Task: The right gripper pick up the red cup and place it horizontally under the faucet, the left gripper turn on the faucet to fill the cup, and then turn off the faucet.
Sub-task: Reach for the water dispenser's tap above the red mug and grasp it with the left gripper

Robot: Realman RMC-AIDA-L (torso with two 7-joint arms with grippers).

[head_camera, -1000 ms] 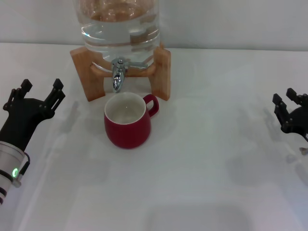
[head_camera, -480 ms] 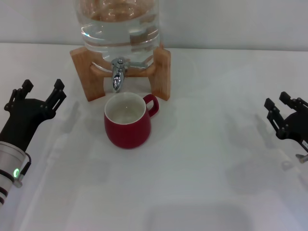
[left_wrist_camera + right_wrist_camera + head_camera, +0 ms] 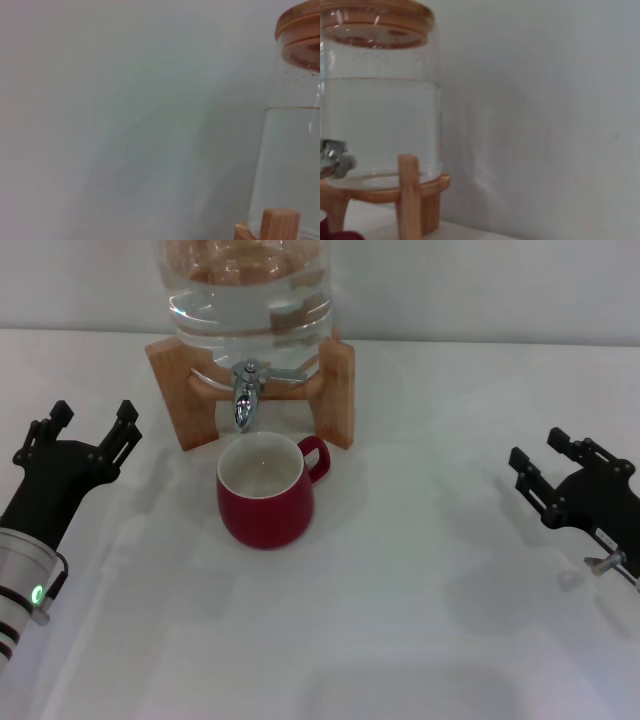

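Note:
The red cup [image 3: 265, 492] stands upright on the white table, its white inside showing and its handle turned to the back right. It sits just below the chrome faucet [image 3: 245, 396] of a water jar. My left gripper [image 3: 93, 420] hovers open well to the left of the cup, holding nothing. Far to the cup's right, my right gripper [image 3: 539, 449] is open and empty too. In the right wrist view the faucet [image 3: 334, 161] shows at the picture's edge, and a sliver of the red cup [image 3: 330, 235] in the corner.
A glass water jar [image 3: 248, 295] rests on a wooden stand [image 3: 338, 390] at the back centre, against a white wall. The jar [image 3: 292, 160] also fills one side of the left wrist view, and the jar [image 3: 380, 120] with its wooden lid appears in the right wrist view.
My right gripper has moved inward from the right edge toward the cup. The left gripper has shifted only slightly. The cup has not moved.

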